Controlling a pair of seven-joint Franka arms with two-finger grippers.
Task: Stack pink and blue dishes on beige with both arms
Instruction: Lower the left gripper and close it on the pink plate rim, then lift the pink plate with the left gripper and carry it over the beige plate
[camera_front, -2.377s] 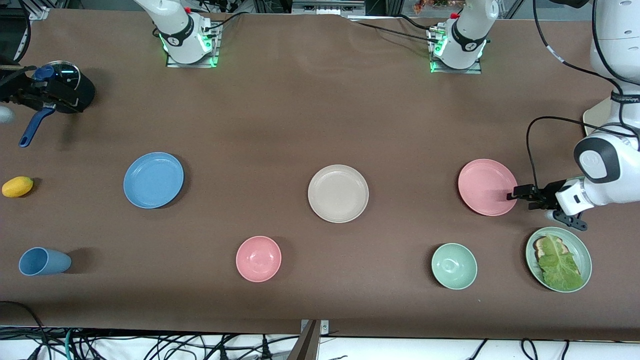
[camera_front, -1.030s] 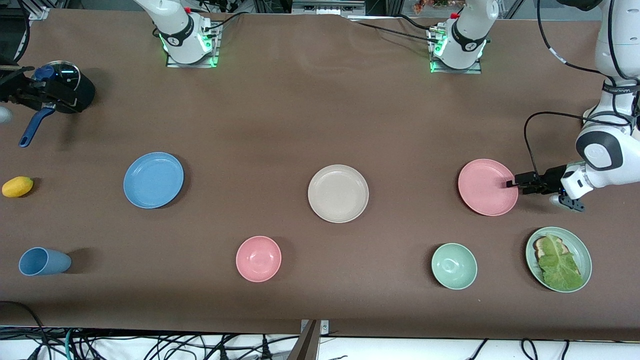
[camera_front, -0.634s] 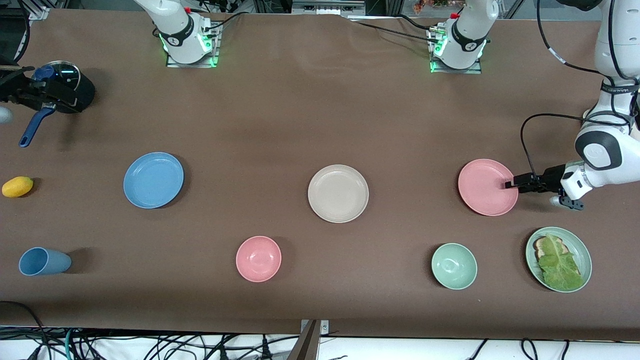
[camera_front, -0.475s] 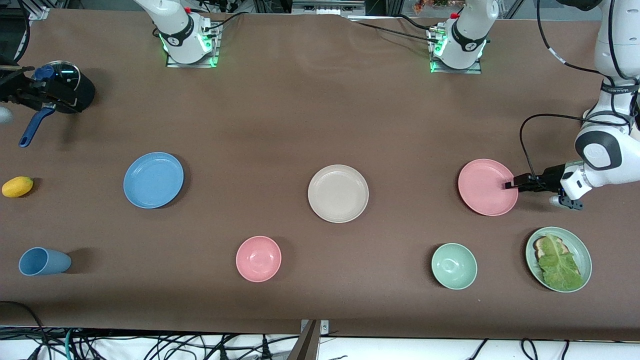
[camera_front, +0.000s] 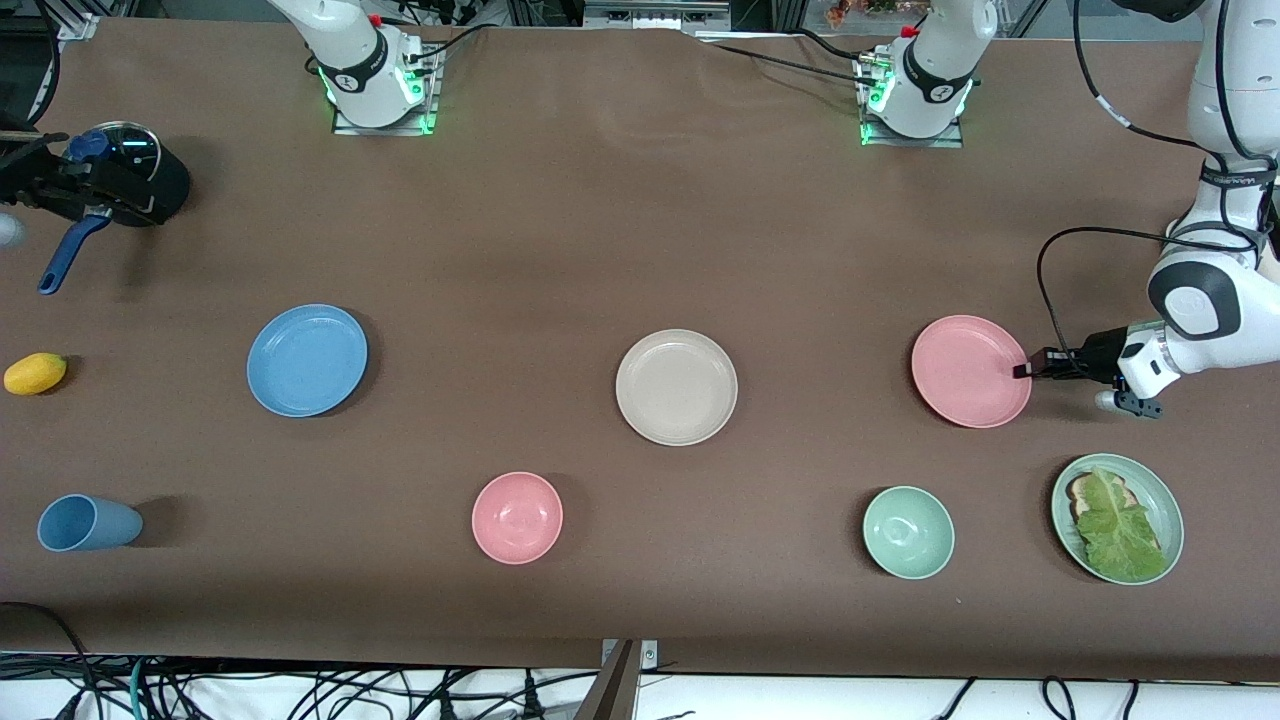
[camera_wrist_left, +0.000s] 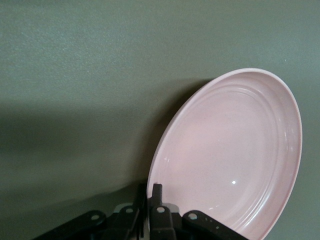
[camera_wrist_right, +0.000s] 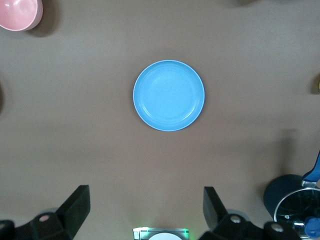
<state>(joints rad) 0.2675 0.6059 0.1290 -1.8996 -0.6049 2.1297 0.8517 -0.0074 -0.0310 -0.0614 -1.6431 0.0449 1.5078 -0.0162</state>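
The pink plate lies toward the left arm's end of the table. My left gripper is shut on its rim, one finger on top and one under the edge. A shadow shows under the plate on the gripped side. The beige plate sits bare at mid-table. The blue plate lies flat toward the right arm's end. My right gripper hangs open high over the table between the blue plate and its own base, holding nothing.
Nearer the front camera stand a pink bowl, a green bowl, a pale green plate with bread and lettuce and a blue cup. A yellow fruit and a dark pot with a blue handle are at the right arm's end.
My left gripper moved along the pink plate's edge, away from the lettuce plate, and shut on the rim. The pink plate has shifted slightly toward mid-table. The right arm waits unmoved.
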